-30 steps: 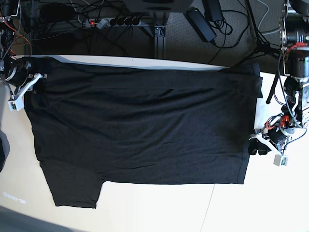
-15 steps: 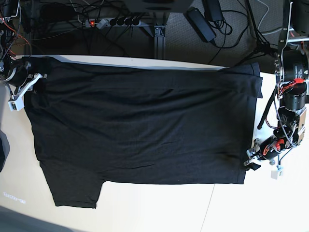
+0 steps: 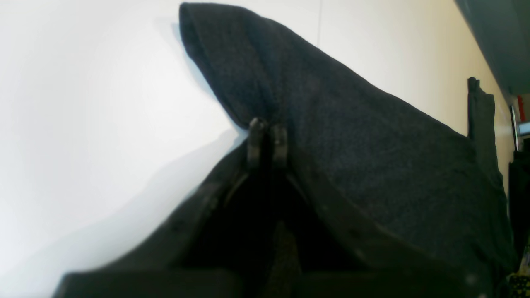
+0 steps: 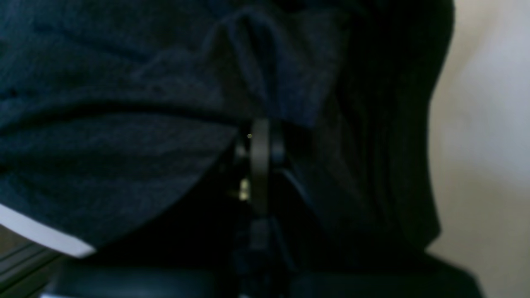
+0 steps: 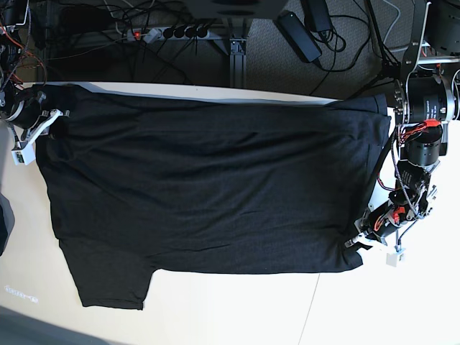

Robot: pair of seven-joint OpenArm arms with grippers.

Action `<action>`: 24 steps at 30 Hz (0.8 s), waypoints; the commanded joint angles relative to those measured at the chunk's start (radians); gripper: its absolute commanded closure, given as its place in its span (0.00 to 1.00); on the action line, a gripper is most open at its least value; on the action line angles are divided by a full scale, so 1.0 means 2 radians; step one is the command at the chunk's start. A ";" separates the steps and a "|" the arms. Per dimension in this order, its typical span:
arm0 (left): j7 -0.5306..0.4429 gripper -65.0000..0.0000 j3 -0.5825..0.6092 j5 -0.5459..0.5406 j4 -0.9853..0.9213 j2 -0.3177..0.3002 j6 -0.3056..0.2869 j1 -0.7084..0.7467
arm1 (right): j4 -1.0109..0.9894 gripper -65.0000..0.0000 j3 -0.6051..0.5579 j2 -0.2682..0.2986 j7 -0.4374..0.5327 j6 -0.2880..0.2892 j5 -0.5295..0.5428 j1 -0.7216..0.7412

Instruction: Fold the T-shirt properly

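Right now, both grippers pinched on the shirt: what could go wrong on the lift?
1. The left gripper pinches only a thin bit of the T-shirt near a corner; it may slip out.
2. The right gripper holds bunched cloth near the table edge; the fold may come out creased.
3. One sleeve lies free and may drag or tuck under.

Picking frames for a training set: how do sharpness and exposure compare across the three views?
Base view: sharp and evenly lit, T-shirt clearly outlined. Left wrist view: table blown out white, left gripper soft. Right wrist view: dark and blurred, right gripper barely distinct.
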 commanded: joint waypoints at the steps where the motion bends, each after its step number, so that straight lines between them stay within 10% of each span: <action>1: -0.001 1.00 0.000 0.004 0.004 -0.005 -0.004 -0.012 | 0.008 1.00 0.001 0.006 -0.022 0.026 -0.006 -0.004; 14: 0.019 1.00 0.000 0.005 0.004 -0.006 -0.045 -0.012 | 0.112 1.00 0.031 0.006 -0.025 0.024 -0.007 0.063; 24: 0.024 1.00 0.000 0.023 0.004 -0.005 -0.053 -0.012 | -0.110 0.92 0.031 0.006 0.032 -0.003 -0.081 0.257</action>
